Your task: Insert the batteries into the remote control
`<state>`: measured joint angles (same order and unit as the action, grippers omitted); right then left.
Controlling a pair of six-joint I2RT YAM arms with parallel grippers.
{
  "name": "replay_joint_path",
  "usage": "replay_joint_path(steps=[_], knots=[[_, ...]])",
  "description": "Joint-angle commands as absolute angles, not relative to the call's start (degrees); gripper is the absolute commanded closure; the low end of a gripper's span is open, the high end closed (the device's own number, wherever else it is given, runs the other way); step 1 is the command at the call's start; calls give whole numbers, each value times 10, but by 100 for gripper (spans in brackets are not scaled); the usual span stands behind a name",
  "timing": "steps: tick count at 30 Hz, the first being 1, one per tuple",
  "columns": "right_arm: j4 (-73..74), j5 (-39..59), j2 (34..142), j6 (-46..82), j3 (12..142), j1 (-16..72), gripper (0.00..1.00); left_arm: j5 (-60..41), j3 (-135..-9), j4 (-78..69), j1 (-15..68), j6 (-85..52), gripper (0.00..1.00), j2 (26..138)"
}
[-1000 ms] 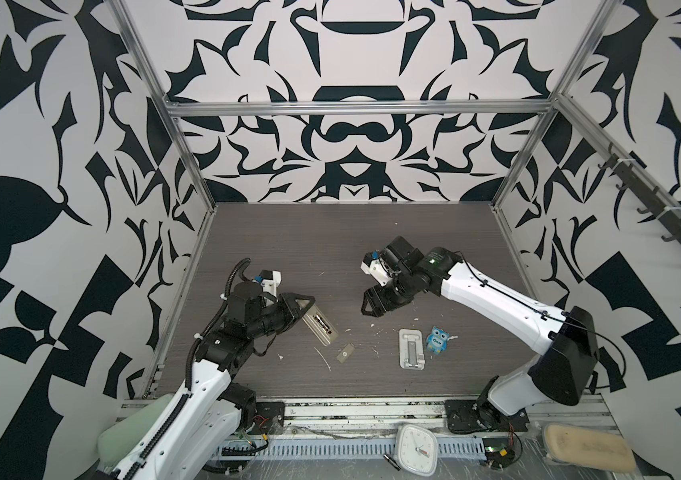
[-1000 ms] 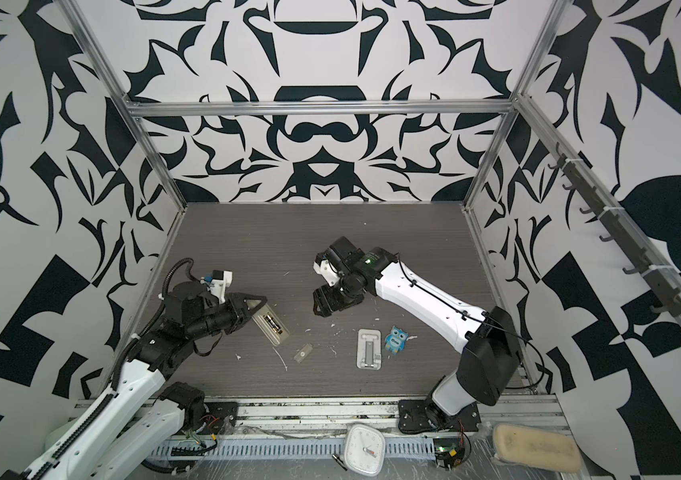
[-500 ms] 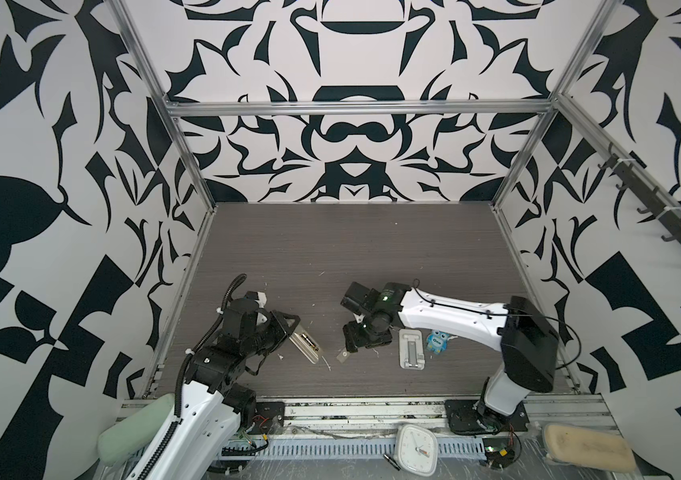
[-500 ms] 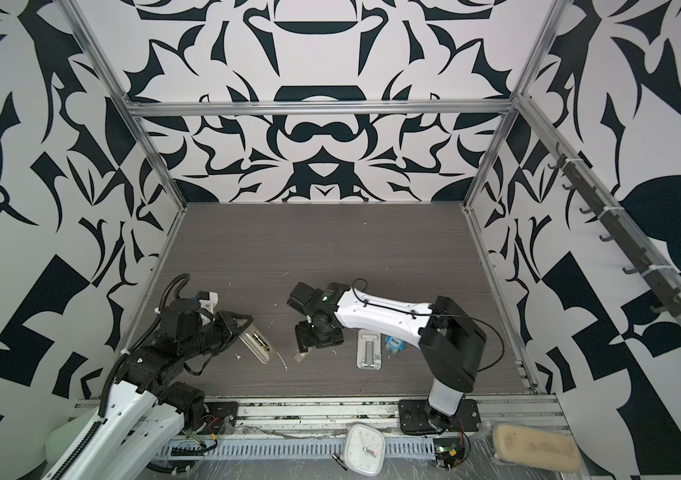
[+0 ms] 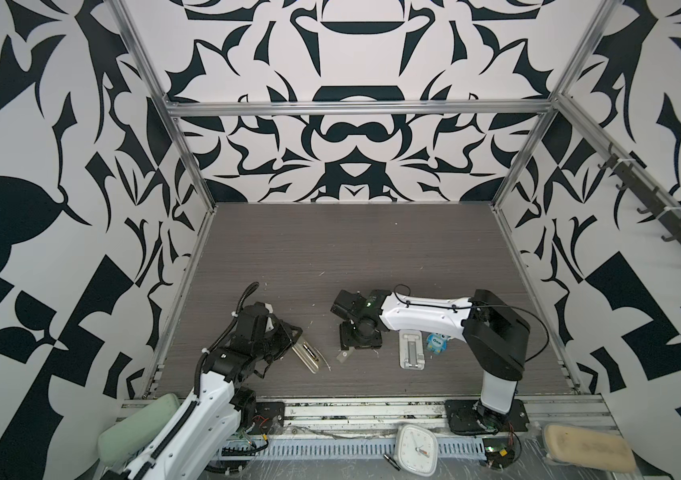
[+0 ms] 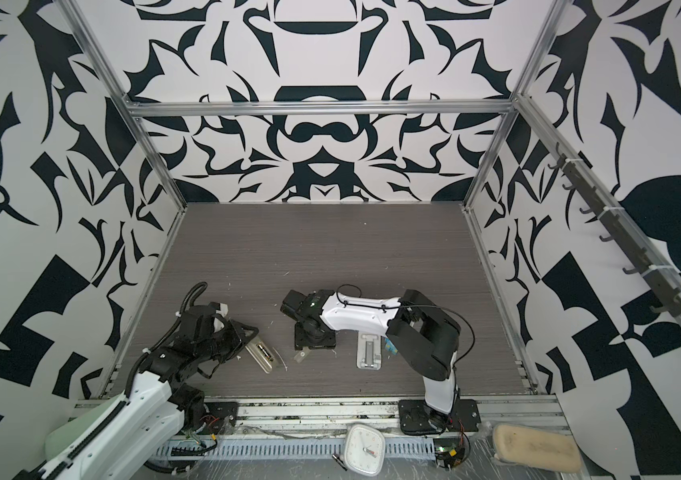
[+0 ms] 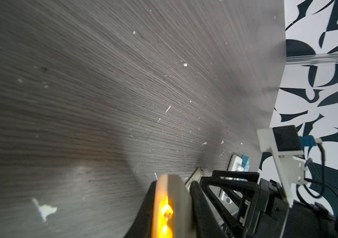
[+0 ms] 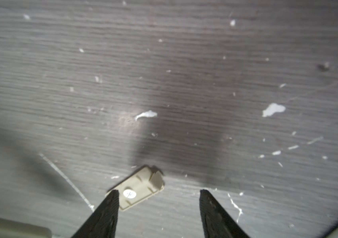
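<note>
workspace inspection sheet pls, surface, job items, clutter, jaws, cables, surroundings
surface: dark wood-grain table, dotted with white flecks.
job's things: remote back up, held at one end by the left gripper; batteries show dark in its open bay, count unclear; cover flat on the table.
clutter: stand, blue toy, clock on the front rail.
grippers: left jaws shut on the remote; right gripper low over the cover, jaws open, one at its corner.
cables: black hose on the left arm, thin loop on the right arm.
surroundings: patterned walls, metal frame, hook rack.
</note>
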<state>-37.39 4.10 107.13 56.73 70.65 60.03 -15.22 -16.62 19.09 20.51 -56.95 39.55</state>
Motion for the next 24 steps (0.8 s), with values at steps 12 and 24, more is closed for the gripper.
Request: replay_joint_path(steps=[12,24], knots=[[-371,29,1096,569,721,601,62,-235,-201,47,177,-424,100,587],[-425,3,1122,505,769,602,73,-275,-234,1,164,-410,89,699]])
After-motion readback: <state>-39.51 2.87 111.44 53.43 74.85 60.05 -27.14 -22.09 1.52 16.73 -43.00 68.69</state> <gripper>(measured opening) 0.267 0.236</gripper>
